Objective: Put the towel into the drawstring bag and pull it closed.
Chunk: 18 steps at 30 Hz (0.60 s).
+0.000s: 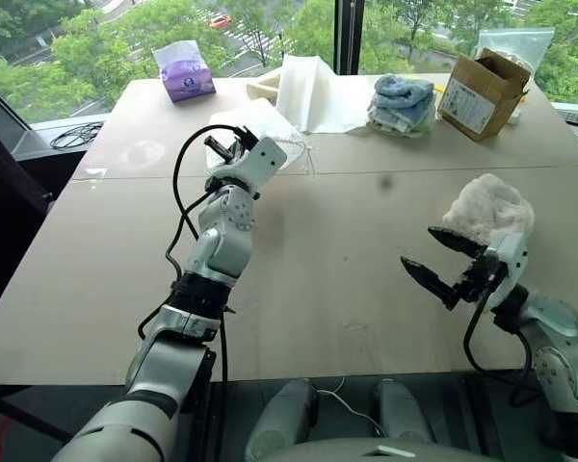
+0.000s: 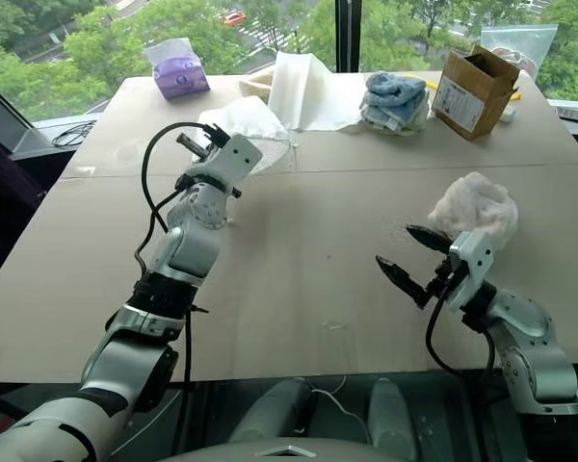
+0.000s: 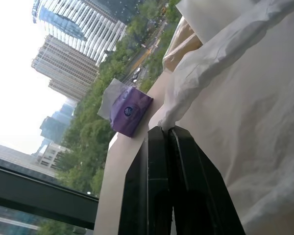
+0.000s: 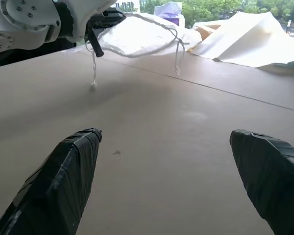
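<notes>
Drawstring bag point(image 4: 142, 34), thin crinkled white fabric, hangs clamped in left pincer point(image 4: 95, 36); right pincer point(image 1: 441, 258) gapes empty.

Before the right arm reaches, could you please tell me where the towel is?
The towel lies on the table's right side, just beyond the open right gripper, with the cardboard box further back.

Wide bare table point(image 1: 337, 279) between the two arms, nothing to dodge there. The left gripper point(image 1: 233, 146) holds the drawstring bag point(image 4: 137, 36) lifted, cords dangling just above the surface. The towel point(image 1: 489, 210) sits just behind the spread right gripper point(image 1: 441, 258). Clutter crowds the far edge: tissue pack point(image 1: 184, 73), cream cloth point(image 1: 313, 93), blue towels point(image 1: 403, 103), cardboard box point(image 1: 482, 93).
</notes>
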Tool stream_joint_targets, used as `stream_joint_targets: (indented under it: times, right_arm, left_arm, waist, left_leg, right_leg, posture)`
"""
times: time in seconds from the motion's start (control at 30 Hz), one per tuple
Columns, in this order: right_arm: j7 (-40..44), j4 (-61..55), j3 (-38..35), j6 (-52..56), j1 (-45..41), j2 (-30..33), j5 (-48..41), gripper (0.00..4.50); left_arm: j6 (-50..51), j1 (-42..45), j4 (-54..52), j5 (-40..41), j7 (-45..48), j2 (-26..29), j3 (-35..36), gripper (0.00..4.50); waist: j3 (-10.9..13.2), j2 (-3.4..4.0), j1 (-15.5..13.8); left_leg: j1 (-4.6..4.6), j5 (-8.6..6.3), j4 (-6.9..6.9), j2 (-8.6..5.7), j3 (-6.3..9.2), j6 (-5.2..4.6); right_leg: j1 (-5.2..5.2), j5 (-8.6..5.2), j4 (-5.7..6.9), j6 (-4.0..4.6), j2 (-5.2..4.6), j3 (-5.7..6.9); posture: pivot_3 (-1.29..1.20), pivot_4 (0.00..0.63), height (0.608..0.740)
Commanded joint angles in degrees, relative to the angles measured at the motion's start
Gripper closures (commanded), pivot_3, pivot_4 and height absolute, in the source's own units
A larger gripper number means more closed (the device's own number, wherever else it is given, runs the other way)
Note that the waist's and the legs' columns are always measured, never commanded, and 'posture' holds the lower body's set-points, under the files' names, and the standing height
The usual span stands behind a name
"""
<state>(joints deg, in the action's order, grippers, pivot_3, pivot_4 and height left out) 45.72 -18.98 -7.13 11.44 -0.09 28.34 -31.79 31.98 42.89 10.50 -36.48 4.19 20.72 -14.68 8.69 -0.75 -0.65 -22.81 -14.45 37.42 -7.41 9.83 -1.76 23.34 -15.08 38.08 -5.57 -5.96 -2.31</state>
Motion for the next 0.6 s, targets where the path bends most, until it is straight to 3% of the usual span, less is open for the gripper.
stream_joint_targets:
  times: [0.03, 0.37, 0.5, 0.6]
  right_arm:
    - [-1.1, -3.8, -1.0, 1.3, -2.1, 0.1, -2.1, 0.00]
    - [-14.6, 7.1, -6.5, 1.6, -5.5, 4.5, 12.8, 0.00]
    - [-20.6, 10.0, -9.8, 9.7, -8.7, 5.7, 13.3, 0.00]
    - [-19.5, 10.4, -9.2, 9.5, -9.8, 6.4, 13.7, 0.00]
  left_arm:
    - [3.9, 3.0, -3.8, -3.7, 3.5, 0.5, -2.2, 4.44]
    - [7.6, 4.5, -5.5, -4.9, 6.7, -0.8, -3.3, 4.44]
    - [8.1, 5.0, -5.5, -4.4, 7.2, -1.5, -3.1, 4.44]
    - [8.2, 5.2, -5.5, -4.4, 7.3, -1.9, -3.1, 4.44]
  waist:
    - [0.0, 0.00, 0.0]
    - [0.0, 0.01, 0.0]
    - [0.0, 0.01, 0.1]
    - [0.0, 0.01, 0.0]
  left_leg:
    - [-0.02, 0.00, 0.00, 0.00, -0.01, 0.00]
    - [-0.09, 0.00, -0.03, -0.01, -0.02, 0.00]
    - [-0.09, 0.01, -0.03, 0.00, -0.10, 0.01]
    - [-0.09, 0.01, -0.03, 0.00, -0.10, 0.00]
  right_leg:
    - [0.01, 0.00, 0.00, 0.00, 0.00, -0.01]
    - [0.09, 0.00, 0.00, 0.00, -0.02, -0.02]
    - [0.14, 0.00, 0.04, 0.01, -0.01, -0.10]
    - [0.14, 0.00, 0.05, 0.01, -0.02, -0.11]
  posture:
    - [0.00, 0.150, 0.740]
    - [0.00, 0.150, 0.740]
    - [0.00, 0.150, 0.740]
    - [0.00, 0.150, 0.740]
